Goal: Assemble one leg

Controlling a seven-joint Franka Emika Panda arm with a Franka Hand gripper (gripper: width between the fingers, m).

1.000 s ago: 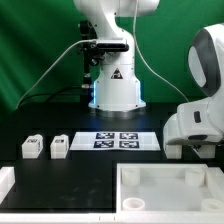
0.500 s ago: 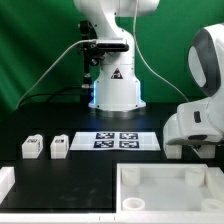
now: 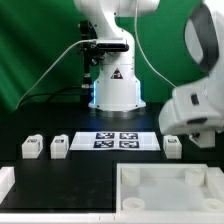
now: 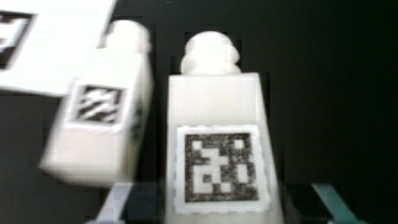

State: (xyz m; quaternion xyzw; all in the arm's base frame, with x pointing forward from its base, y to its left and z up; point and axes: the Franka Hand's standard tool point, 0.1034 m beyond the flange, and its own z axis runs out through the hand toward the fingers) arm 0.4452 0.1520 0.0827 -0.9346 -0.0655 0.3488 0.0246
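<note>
In the wrist view a white blocky leg (image 4: 219, 120) with a black-and-white tag stands between my gripper's (image 4: 226, 203) two fingers. The jaws are closed on the leg. A second leg (image 4: 98, 110) lies close beside it, tilted. In the exterior view a leg (image 3: 172, 146) shows under my arm (image 3: 198, 100) at the exterior view's right. My gripper itself is hidden there behind the arm. Two more legs (image 3: 32, 148) (image 3: 59, 147) stand side by side at the exterior view's left.
The marker board (image 3: 115, 140) lies mid-table; a tagged white corner (image 4: 15, 40) shows in the wrist view. A big white tray-like frame (image 3: 135, 176) fills the front right. A white part (image 3: 5, 180) sits at the front left. The robot base (image 3: 115, 90) stands behind.
My arm has shifted up in the exterior view and is blurred with motion. The leg at the right, partly hidden before, now shows more fully beneath it.
</note>
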